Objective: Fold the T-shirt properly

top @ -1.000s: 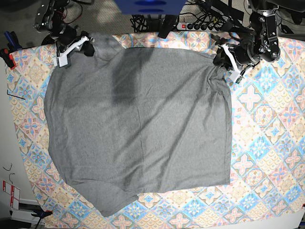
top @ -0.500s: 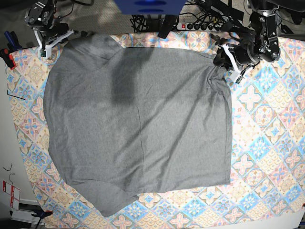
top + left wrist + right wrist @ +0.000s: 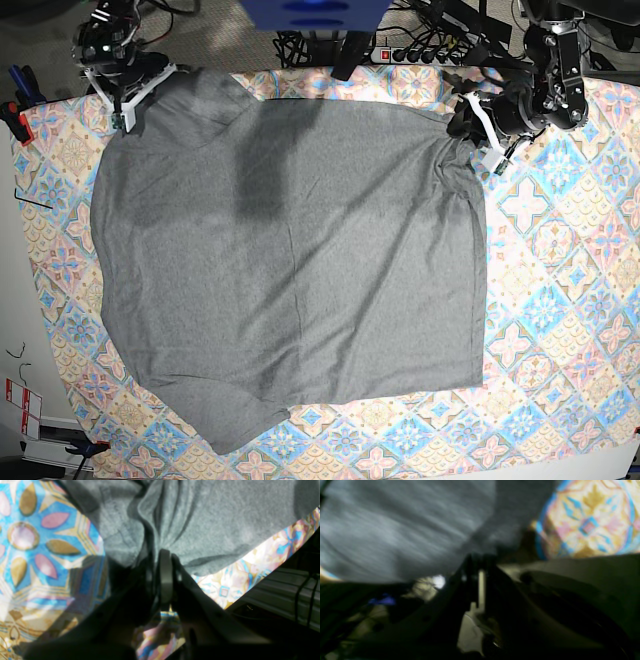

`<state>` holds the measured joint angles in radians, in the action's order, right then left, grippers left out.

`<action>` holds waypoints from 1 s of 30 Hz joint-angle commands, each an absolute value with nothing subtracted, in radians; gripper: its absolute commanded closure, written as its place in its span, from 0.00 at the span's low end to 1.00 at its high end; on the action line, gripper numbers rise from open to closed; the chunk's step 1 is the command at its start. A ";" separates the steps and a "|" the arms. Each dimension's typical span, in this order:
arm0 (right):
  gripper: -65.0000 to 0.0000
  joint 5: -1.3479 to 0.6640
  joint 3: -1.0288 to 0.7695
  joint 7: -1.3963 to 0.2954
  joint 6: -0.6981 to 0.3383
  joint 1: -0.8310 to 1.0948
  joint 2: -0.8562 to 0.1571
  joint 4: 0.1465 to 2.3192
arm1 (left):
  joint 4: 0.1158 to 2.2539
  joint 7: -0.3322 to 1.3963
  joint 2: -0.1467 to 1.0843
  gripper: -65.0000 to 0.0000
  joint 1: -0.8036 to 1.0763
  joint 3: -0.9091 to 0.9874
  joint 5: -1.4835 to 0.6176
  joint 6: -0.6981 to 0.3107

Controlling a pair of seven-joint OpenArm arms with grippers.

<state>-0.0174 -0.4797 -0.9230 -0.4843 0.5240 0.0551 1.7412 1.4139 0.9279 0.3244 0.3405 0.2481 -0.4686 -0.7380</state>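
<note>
The T-shirt (image 3: 290,270) lies spread over most of the tabletop (image 3: 570,300), on the colourful patterned tablecloth (image 3: 560,350). It is soft, light heather-grey cotton that will sag and wrinkle, so I think corners and hems are the best places to hold it. The left end effector (image 3: 462,125) is closed, pinching a bunched corner of the cloth. The right end effector (image 3: 122,97) is closed at the opposite corner; whether it holds fabric is unclear.

right wrist view motion-blurred, T-shirt (image 3: 402,530) cropped at its top and left edges
</note>
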 commanded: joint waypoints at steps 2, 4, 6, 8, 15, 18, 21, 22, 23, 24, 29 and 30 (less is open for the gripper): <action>0.99 0.001 -0.504 -0.940 -0.479 0.521 0.051 1.761 | 1.409 0.977 0.337 0.96 0.346 0.251 -0.389 -0.698; 0.99 0.015 -0.549 -0.969 -0.479 0.493 0.064 1.761 | 1.409 0.977 0.337 0.96 0.346 0.251 -0.389 -0.698; 0.99 0.039 -0.572 -1.013 -0.479 0.472 0.064 1.762 | 1.409 0.977 0.337 0.96 0.346 0.251 -0.389 -0.698; 0.99 0.081 -0.564 -1.066 -0.479 0.460 0.064 1.762 | 1.409 0.977 0.337 0.96 0.346 0.251 -0.389 -0.698; 0.98 0.105 -0.573 -1.141 -0.624 0.423 0.050 1.764 | 1.409 0.977 0.337 0.96 0.344 0.203 -0.389 -0.698; 0.98 0.108 -0.575 -1.141 -0.696 0.401 0.050 1.776 | 1.409 0.977 0.337 0.96 0.344 0.188 -0.389 -0.698; 0.98 0.110 -0.602 -1.142 -0.697 0.380 0.050 1.776 | 1.409 0.977 0.337 0.96 0.344 0.186 -0.390 -0.698; 0.98 0.110 -0.611 -1.142 -0.698 0.374 0.050 1.776 | 1.409 0.977 0.337 0.96 0.344 0.186 -0.390 -0.698; 0.98 0.110 -0.616 -1.142 -0.698 0.374 0.050 1.776 | 1.409 0.975 0.337 0.96 0.344 0.189 -0.390 -0.698; 0.98 0.110 -0.619 -1.142 -0.698 0.369 0.050 1.776 | 1.409 0.975 0.337 0.96 0.344 0.191 -0.390 -0.698; 0.80 0.111 -0.619 -1.142 -0.697 0.367 0.030 1.776 | 1.409 0.975 0.337 0.96 0.344 0.193 -0.390 -0.698; 0.73 0.111 -0.619 -1.139 -0.697 0.367 0.030 1.776 | 1.409 0.975 0.337 0.96 0.344 0.193 -0.390 -0.698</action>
